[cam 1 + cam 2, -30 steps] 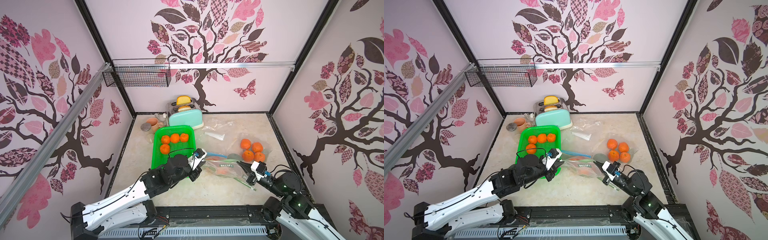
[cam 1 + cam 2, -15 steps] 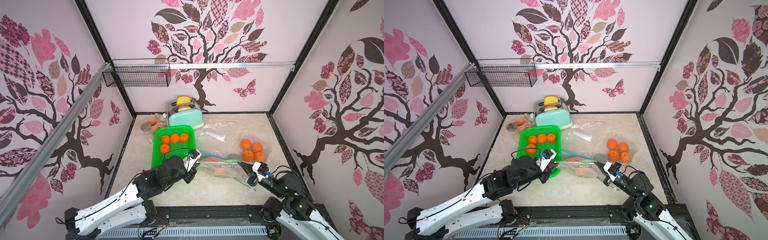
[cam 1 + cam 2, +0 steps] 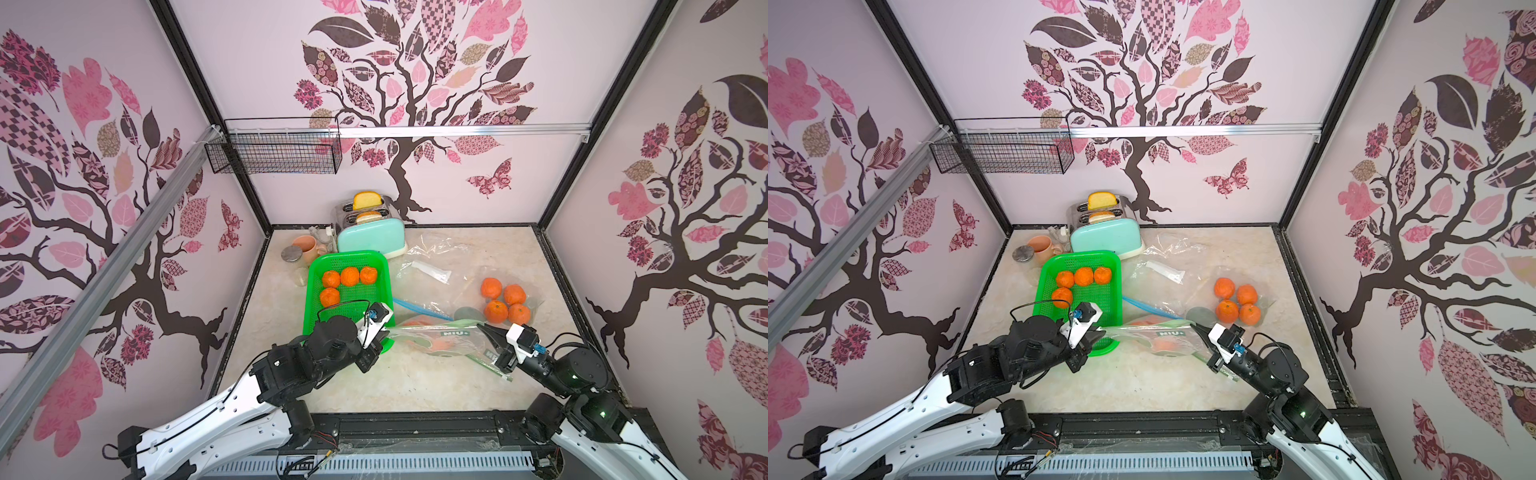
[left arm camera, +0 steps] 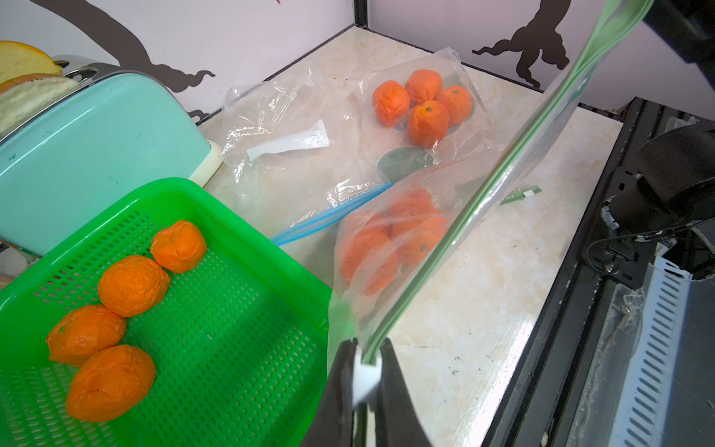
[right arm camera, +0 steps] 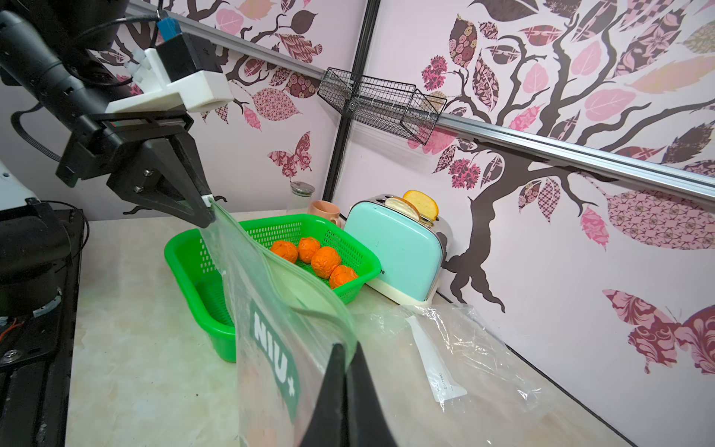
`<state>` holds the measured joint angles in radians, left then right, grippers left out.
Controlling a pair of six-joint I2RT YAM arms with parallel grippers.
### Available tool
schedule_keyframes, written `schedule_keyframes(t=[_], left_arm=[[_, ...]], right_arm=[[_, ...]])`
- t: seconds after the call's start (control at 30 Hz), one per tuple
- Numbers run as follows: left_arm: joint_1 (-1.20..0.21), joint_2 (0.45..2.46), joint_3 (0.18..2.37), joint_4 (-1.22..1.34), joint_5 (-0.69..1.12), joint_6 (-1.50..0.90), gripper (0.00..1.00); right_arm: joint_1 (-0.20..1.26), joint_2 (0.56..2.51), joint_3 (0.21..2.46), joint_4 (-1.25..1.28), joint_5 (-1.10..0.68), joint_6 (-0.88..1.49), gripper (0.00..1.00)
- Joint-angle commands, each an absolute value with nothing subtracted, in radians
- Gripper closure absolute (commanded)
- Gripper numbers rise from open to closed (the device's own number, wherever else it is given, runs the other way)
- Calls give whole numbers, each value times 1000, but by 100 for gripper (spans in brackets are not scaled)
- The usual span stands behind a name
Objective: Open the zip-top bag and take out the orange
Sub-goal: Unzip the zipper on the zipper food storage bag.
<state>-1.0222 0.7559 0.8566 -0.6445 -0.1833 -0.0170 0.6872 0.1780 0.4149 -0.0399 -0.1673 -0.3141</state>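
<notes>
1. Left gripper (image 4: 365, 348): fingers were closed on the white slider (image 4: 365, 377) at one end of the green zip of the zip-top bag (image 3: 432, 338).
2. Right gripper (image 5: 344, 350): fingers were pressed together, pinching the bag's opposite top corner.
3. Zip-top bag: its top edge was stretched between both grippers, just beside the green basket (image 3: 351, 255); oranges (image 4: 387, 240) lay inside.
4. Basket: held four loose oranges (image 3: 349, 276).
5. Surface: pale marble tabletop (image 3: 415, 386); a mint toaster (image 3: 372, 239) stood just behind the basket.
6. Room: pink walls bore tree decals.

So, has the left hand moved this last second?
Yes. Left hand, pinching the clear zip-top bag, slid left, from just right of the green plastic basket's near corner to over it.
</notes>
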Motion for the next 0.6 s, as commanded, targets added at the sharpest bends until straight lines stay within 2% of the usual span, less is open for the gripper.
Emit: schedule_keyframes(t=[0.0, 0.4, 0.43, 0.5, 0.57], left_arm=[[-996, 719, 870, -816, -333, -16, 90], [-996, 700, 854, -817, -303, -2, 91], [-996, 701, 850, -806, -297, 3, 91], [-996, 704, 845, -788, -284, 13, 94], [-996, 704, 843, -770, -274, 26, 96]], right_arm=[[672, 146, 438, -8, -14, -319, 100], [672, 162, 444, -35, -72, -304, 100], [672, 165, 447, -47, -87, -300, 97], [672, 167, 455, -71, -122, -287, 77], [672, 173, 475, -131, -197, -284, 52]])
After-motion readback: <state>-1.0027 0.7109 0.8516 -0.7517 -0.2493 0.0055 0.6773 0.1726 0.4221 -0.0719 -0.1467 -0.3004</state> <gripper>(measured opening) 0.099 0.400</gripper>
